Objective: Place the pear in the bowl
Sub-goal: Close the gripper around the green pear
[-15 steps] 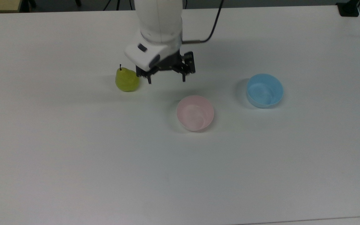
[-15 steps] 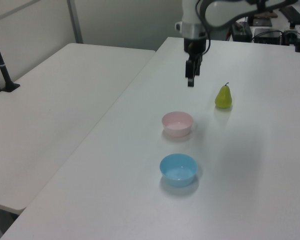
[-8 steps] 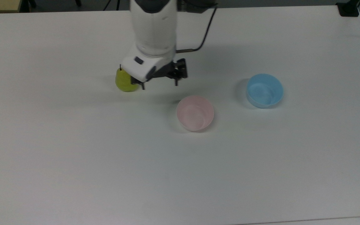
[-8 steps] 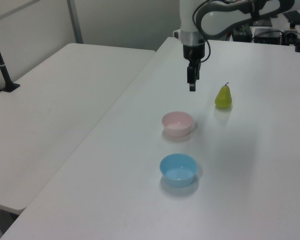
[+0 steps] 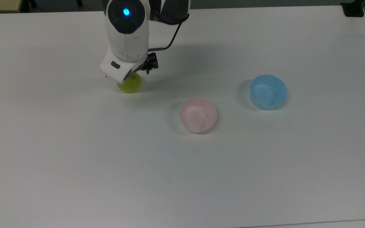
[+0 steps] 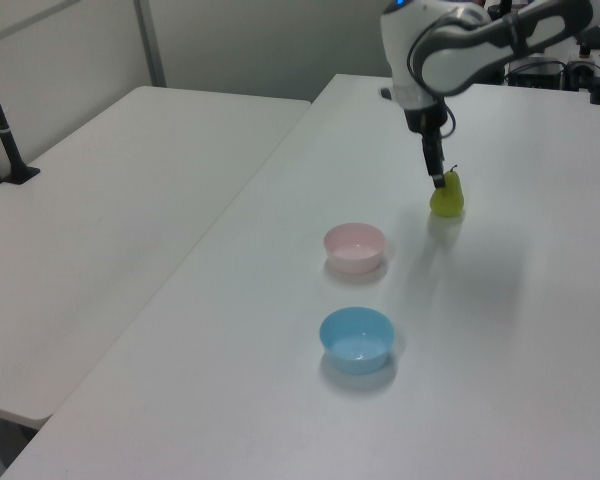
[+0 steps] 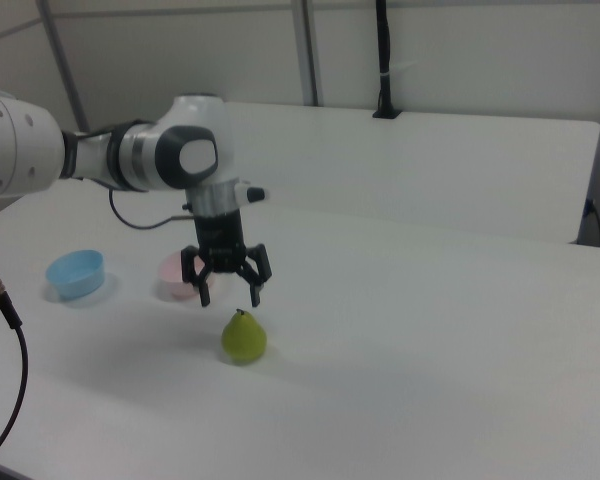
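Observation:
The yellow-green pear (image 7: 244,338) stands upright on the white table (image 5: 74,158), its dark stem pointing up. In the top view the arm's white hand covers the pear's (image 5: 131,85) upper half. My gripper (image 7: 230,294) hangs straight above the pear, open, its fingertips level with the stem tip and holding nothing. In the left view the gripper (image 6: 439,178) overlaps the pear (image 6: 446,198) top. The pale pink bowl (image 5: 197,114) sits empty to the top view's right of the pear, a bowl's width or two away. In the right view the pink bowl (image 7: 172,278) is behind the gripper.
An empty light blue bowl (image 5: 268,91) sits further to the top view's right of the pink one. A second white table (image 6: 110,200) adjoins on the left view's left. A black cable (image 7: 5,310) hangs in the right view's left foreground.
My gripper has travelled toward the top view's left, from the gap between the pear and the pink bowl to a spot over the pear. It stays open. Pear and bowls have not moved.

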{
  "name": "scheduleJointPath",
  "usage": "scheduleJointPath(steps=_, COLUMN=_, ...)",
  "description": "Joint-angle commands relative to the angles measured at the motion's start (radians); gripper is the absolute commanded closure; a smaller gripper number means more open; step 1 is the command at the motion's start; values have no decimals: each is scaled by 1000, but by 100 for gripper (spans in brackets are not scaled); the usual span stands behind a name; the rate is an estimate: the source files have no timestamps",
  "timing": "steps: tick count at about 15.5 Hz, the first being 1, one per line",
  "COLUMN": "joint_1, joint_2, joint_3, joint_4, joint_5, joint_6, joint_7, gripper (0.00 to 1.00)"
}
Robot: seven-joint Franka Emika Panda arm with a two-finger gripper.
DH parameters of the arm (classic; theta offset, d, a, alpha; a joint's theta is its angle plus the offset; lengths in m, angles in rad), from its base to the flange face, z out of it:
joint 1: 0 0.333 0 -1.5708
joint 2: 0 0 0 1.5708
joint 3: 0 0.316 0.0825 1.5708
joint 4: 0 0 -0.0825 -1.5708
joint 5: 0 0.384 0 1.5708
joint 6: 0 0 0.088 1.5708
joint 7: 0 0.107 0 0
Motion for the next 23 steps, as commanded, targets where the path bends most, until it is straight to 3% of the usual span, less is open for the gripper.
scheduleJointPath(steps=1, joint_1=17, joint_2=-26, joint_3=0, joint_4=-102, joint_5=-35, joint_6=85, joint_7=-14, gripper=0)
scheduleJointPath(steps=8, joint_1=12, joint_2=21, joint_3=-2, joint_4=-122, joint_5=-96, joint_6=132, joint_7=-14, gripper=0)
scheduleJointPath(steps=10, joint_1=12, joint_2=21, joint_3=0, joint_4=-135, joint_5=-117, joint_6=135, joint_7=-16, gripper=18)
scheduleJointPath(steps=12, joint_1=12, joint_2=20, joint_3=0, joint_4=-135, joint_5=-117, joint_6=135, joint_7=-16, gripper=45)
scheduleJointPath(steps=14, joint_1=11, joint_2=15, joint_3=0, joint_4=-132, joint_5=-117, joint_6=132, joint_7=-16, gripper=59)
scheduleJointPath(steps=19, joint_1=12, joint_2=-71, joint_3=-2, joint_4=-110, joint_5=-91, joint_6=114, joint_7=-1, gripper=61)
scheduleJointPath(steps=21, joint_1=16, joint_2=-75, joint_3=-3, joint_4=-25, joint_5=6, joint_6=59, joint_7=2, gripper=61)
scheduleJointPath(steps=23, joint_1=23, joint_2=-69, joint_3=-3, joint_4=35, joint_5=60, joint_6=53, joint_7=45, gripper=61)
